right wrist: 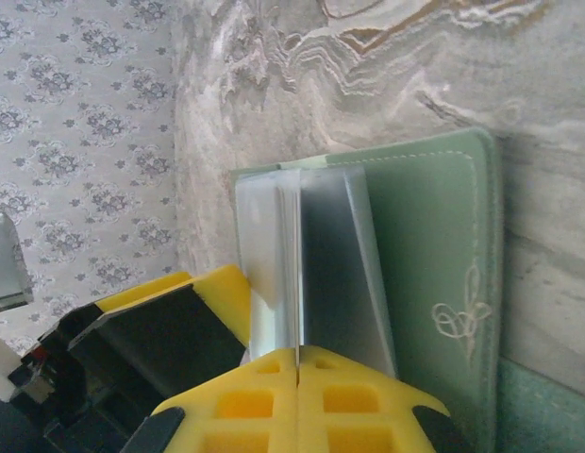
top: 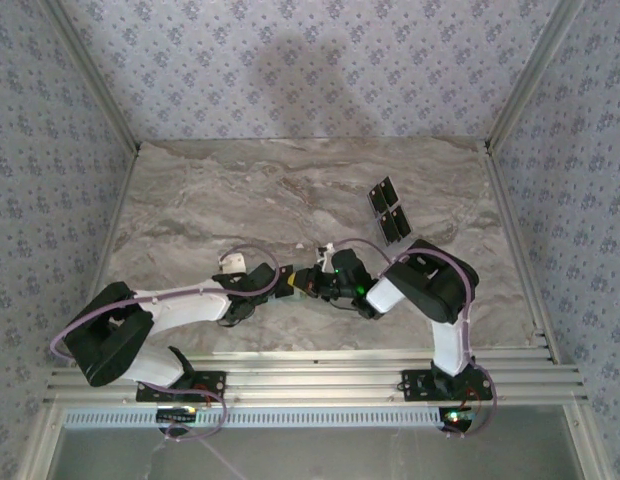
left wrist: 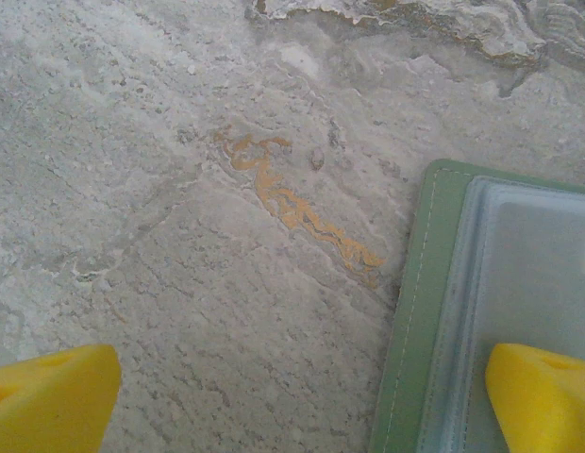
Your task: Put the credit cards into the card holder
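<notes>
The card holder (right wrist: 434, 236) lies open on the marble, a sage-green wallet with pale stitching and clear plastic sleeves. My right gripper (right wrist: 298, 363) is shut on the edge of one clear sleeve (right wrist: 274, 245), which stands lifted off the wallet. My left gripper (left wrist: 292, 401) is open, low over the table at the card holder's (left wrist: 415, 311) edge, with one yellow fingertip (left wrist: 543, 396) over a sleeve and the other (left wrist: 47, 396) over bare marble. From above, both grippers, left (top: 290, 283) and right (top: 315, 282), meet at mid-table and cover the wallet. The black credit cards (top: 390, 212) lie to the back right, apart from both grippers.
The marble table (top: 240, 200) has patterned walls on three sides and metal rails (top: 310, 375) along its near edge. The right arm's elbow (top: 435, 285) stands just in front of the cards. A loop of cable (top: 245, 255) arches over the left wrist.
</notes>
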Tool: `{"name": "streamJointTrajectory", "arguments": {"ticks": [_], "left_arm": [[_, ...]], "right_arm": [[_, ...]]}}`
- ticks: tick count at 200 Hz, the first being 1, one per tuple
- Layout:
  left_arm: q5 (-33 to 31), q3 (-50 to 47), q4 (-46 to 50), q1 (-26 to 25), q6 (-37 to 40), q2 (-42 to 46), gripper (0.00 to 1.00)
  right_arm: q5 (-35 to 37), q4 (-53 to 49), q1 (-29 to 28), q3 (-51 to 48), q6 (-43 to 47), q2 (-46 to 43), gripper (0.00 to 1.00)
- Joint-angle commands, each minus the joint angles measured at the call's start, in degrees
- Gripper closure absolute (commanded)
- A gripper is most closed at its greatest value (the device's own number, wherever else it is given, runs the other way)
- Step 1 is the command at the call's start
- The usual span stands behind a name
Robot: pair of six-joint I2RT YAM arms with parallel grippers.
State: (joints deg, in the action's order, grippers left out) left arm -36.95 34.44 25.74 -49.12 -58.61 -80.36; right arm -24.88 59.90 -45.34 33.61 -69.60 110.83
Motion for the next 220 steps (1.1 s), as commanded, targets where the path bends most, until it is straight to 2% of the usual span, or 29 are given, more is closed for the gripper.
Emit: {"name": "streamJointTrajectory", "arguments": {"ticks": [1, 105, 220], "left_arm": [[0.91, -1.19, 5.57, -0.03, 0.42, -1.38, 0.00], [0.83, -1.13, 5.64, -0.01, 0.71, -1.23, 0.00], [0.83, -1.12, 5.72, -0.07, 0.69, -1.37, 0.00]], "right_arm": [[0.21, -1.92, 0.25, 0.60, 1.47, -1.84, 1.00], [-0.16, -2.42, -0.14, 4.26, 1.42, 1.56, 1.00], [-0.25, -0.41, -0.28, 2.10, 1.28, 4.90, 1.00]]}}
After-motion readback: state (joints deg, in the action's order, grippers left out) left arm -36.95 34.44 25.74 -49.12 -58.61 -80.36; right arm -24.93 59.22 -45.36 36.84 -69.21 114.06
